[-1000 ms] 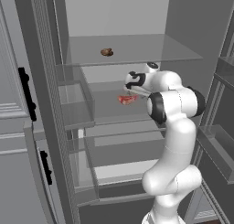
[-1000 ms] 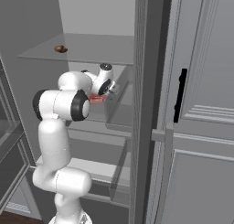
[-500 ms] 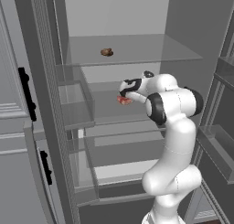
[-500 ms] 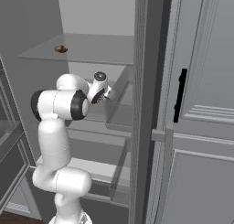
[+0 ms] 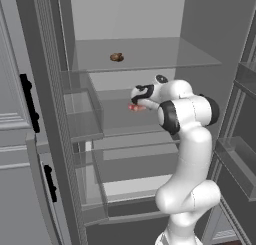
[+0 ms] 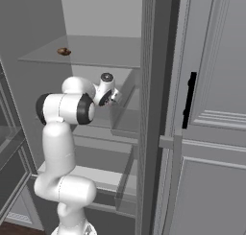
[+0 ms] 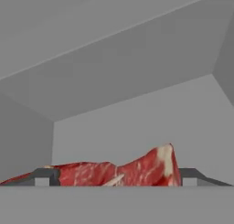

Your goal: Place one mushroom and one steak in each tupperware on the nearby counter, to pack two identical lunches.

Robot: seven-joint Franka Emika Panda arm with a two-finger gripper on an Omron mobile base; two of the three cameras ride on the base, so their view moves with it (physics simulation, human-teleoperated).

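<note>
A red, white-marbled steak (image 5: pixel 133 108) is held in my gripper, just above the middle glass shelf of the open fridge. My gripper (image 5: pixel 136 102) reaches in at shelf height and is closed on the steak. In the hand view the steak (image 7: pixel 137 170) lies between the two dark fingertips (image 7: pixel 44 177), and my gripper (image 7: pixel 116 178) is closed on it. From the right base view the gripper (image 6: pixel 114 98) points into the same shelf. One small brown mushroom (image 5: pixel 116 57) sits alone on the upper glass shelf (image 6: pixel 63 52). The tupperware and the counter are out of view.
Clear drawer bins (image 5: pixel 82 120) hang at the left of the fridge interior. Door bins (image 5: pixel 240 164) stand at the right. A grey cabinet door with a black handle (image 6: pixel 189 99) closes off the right side. Lower shelves (image 5: pixel 130 161) lie under the arm.
The hand has swung left and down onto the steak, which now sits between its fingers. The mushroom has not moved, but the steak has shifted and been lifted a little, and the fingers have closed on it.
</note>
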